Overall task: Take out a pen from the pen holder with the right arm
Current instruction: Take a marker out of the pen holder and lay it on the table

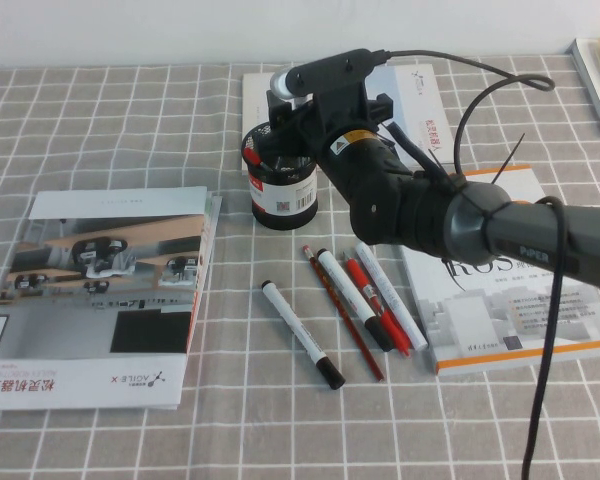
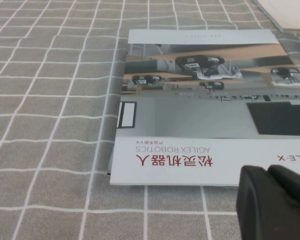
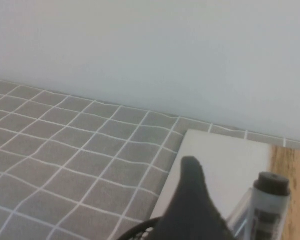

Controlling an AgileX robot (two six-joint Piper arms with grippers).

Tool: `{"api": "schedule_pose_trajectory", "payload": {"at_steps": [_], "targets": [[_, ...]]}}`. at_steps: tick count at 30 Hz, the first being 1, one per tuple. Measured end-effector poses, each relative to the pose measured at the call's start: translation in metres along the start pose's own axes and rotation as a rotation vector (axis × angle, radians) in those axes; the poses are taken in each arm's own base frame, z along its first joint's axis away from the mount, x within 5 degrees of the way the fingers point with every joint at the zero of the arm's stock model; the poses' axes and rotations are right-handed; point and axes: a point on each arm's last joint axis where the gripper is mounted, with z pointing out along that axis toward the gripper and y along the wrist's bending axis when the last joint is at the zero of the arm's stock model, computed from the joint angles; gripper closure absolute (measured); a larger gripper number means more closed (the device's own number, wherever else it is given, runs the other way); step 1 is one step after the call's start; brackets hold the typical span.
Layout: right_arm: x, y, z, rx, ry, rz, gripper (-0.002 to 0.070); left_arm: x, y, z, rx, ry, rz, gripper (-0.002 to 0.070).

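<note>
right gripper (image 1: 280,125): down over the mouth of the pen holder (image 1: 282,190), with the arm stretched in from the right side of the table. honestly can't tell if it's open or clamped on anything, the arm's own bulk blocks it from above

pen (image 3: 270,202): clear-bodied one with a dark cap, standing just beside the gripper in the right wrist view. looks like it's sitting in the holder, but its lower end is out of sight so not 100% sure

pen holder: black mesh cup with a red and white label, upright on the grey checked cloth (image 1: 130,130), just in front of a white book (image 1: 425,100)

loose pens (image 1: 352,299): a small bunch lying on the cloth in front of the holder, with one white marker (image 1: 302,335) a bit apart on their left

ROS book (image 1: 510,270): flat on the right, partly under the right arm

brochure (image 1: 100,300): flat on the left

left gripper (image 2: 272,200): only shows in its own wrist view, hanging over one edge of the brochure. can't tell open or closed there either
</note>
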Motion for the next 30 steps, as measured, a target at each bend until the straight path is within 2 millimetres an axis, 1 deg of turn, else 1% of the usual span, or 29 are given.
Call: {"api": "schedule_pose_trajectory", "payload": {"at_steps": [3, 10, 21, 24, 30], "targets": [[0.0021, 0.0006, 0.0041, -0.005, 0.008, 0.001, 0.0244, 0.0000, 0.0000, 0.0000, 0.000, 0.000, 0.000, 0.0680], [0.0040, 0.0016, 0.0050, -0.014, 0.026, 0.002, 0.0244, 0.0000, 0.0000, 0.0000, 0.000, 0.000, 0.000, 0.0680], [0.0058, -0.0001, 0.0054, -0.017, 0.047, 0.004, 0.0283, 0.0000, 0.0000, 0.0000, 0.000, 0.000, 0.000, 0.0680], [0.0063, -0.0021, 0.0058, -0.012, 0.053, 0.012, 0.0307, 0.0000, 0.0000, 0.0000, 0.000, 0.000, 0.000, 0.0680], [0.0093, -0.0023, 0.0065, -0.009, 0.060, 0.019, 0.0384, 0.0000, 0.0000, 0.0000, 0.000, 0.000, 0.000, 0.0680]]}}
